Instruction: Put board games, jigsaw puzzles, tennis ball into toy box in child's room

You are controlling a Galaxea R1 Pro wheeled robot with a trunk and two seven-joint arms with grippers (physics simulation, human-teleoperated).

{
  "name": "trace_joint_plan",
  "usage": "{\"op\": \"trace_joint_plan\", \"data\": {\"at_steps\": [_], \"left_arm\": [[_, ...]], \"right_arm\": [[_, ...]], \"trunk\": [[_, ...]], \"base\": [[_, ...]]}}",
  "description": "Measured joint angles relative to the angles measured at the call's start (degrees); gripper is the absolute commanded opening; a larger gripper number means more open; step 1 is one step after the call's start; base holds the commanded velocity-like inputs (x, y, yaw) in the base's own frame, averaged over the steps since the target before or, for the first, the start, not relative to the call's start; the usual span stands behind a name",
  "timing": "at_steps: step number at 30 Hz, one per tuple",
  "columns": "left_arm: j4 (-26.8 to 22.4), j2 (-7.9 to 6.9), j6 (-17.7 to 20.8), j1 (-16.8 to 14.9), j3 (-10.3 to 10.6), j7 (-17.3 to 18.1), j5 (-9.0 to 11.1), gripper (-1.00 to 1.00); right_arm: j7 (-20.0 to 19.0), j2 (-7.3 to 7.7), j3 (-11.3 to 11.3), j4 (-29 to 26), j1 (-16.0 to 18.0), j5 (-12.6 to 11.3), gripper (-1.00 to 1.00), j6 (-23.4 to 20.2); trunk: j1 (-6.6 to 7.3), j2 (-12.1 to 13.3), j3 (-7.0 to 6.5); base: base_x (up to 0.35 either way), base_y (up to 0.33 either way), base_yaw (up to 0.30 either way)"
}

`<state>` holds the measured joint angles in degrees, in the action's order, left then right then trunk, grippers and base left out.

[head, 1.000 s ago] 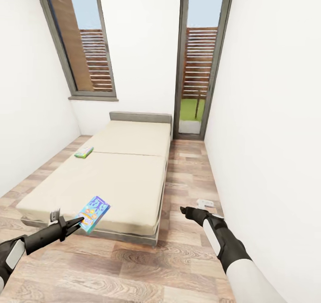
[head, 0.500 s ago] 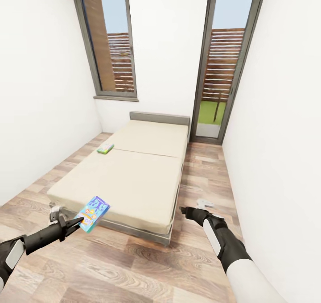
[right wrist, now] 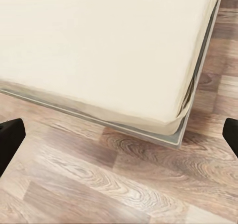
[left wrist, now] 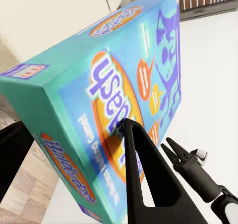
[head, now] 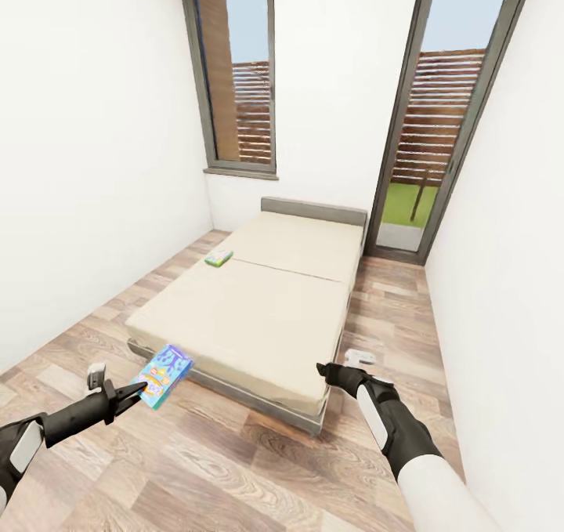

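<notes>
Left gripper [head: 139,392] is clamped on the blue cartoon board game [head: 163,375], held tilted over the wood floor [head: 235,469] near the bed [head: 266,313]. Right gripper [head: 323,370] is spread wide. A pale green game [head: 218,258] is seen lying on the bed.

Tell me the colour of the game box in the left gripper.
Blue-teal box with purple lettering, clearest in the left wrist view.

Bright, even daylight from window [head: 239,77] and glass door [head: 439,124]; faint shadows; wide-angle stretching at edges; slight close-range softness.
</notes>
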<state>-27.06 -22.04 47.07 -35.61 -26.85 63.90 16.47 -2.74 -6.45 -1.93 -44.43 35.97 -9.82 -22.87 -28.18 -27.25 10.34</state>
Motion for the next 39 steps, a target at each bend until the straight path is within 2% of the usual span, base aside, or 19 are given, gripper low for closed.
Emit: {"op": "trace_joint_plan", "data": {"at_steps": [11,39], "left_arm": [[0.05,-0.07,-0.07,0.0,-0.22,-0.07,0.07,-1.0],[0.13,-0.03,-0.05,0.0,0.09,-0.72,-0.05,-1.0]], "right_arm": [[-0.09,-0.02,0.02,-0.03,0.01,0.0,1.0,0.08],[-0.06,-0.19,0.0,0.0,-0.31,0.01,1.0,0.0]], "trunk": [[2.42,4.43,-2.27],[2.43,4.45,-2.89]], "base": [[0.0,0.0,0.28],[0.0,0.0,0.281]]}}
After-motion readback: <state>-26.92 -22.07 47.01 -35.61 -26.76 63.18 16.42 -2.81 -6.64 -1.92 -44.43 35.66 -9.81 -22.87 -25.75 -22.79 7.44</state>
